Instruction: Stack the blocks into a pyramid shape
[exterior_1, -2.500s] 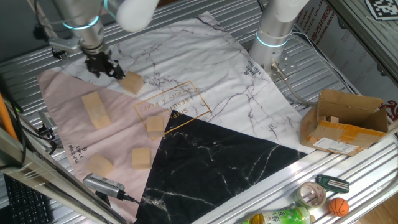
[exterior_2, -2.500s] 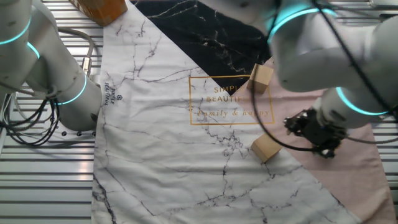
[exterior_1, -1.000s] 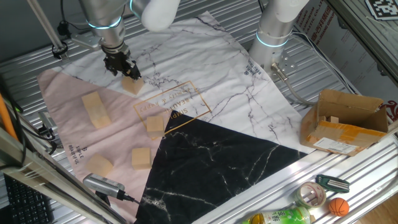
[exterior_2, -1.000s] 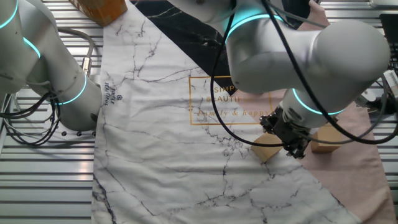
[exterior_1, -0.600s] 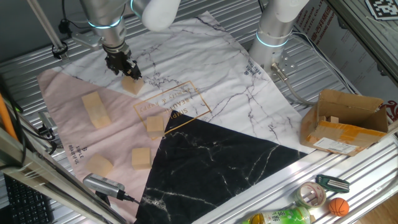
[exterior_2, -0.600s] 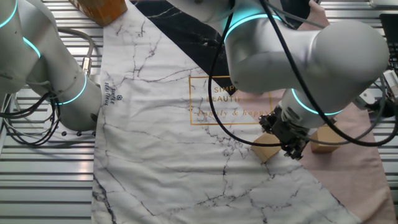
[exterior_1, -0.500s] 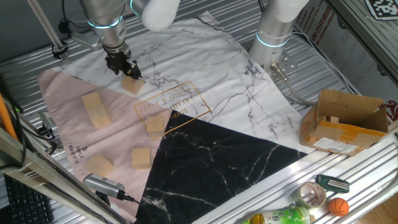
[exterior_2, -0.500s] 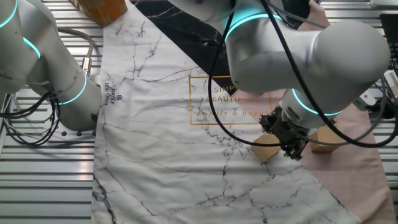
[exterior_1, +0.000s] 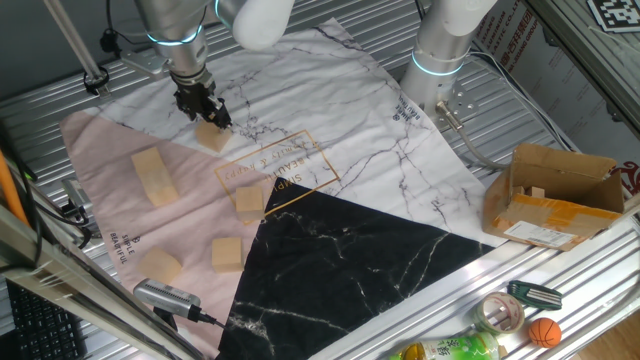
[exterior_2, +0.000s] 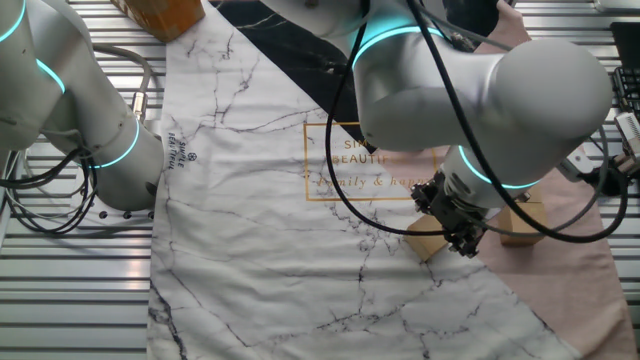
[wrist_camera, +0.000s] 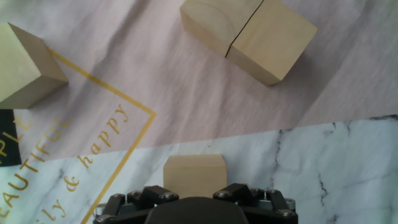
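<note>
Several plain tan wooden blocks lie on the cloth. One block (exterior_1: 212, 137) (exterior_2: 426, 241) (wrist_camera: 194, 174) rests where the pink and marble patches meet, and my gripper (exterior_1: 207, 117) (exterior_2: 462, 240) (wrist_camera: 194, 194) hangs right over it, open, one finger at each side of the block. Two blocks (exterior_1: 155, 177) (wrist_camera: 249, 31) lie side by side, touching, on the pink patch. Another block (exterior_1: 249, 201) (wrist_camera: 25, 62) sits at the gold-framed lettering. Two more blocks (exterior_1: 227, 254) (exterior_1: 160, 266) lie near the cloth's front edge.
A second, idle robot base (exterior_1: 440, 50) (exterior_2: 100, 150) stands at the cloth's far side. A brown cardboard box (exterior_1: 555, 195) sits to the right. A camera is mounted at the front edge, with a tape roll (exterior_1: 503, 313) and small ball (exterior_1: 545, 333) at the front right.
The gripper has swung from left of the block to directly over it and settled lower around it. No block has shifted.
</note>
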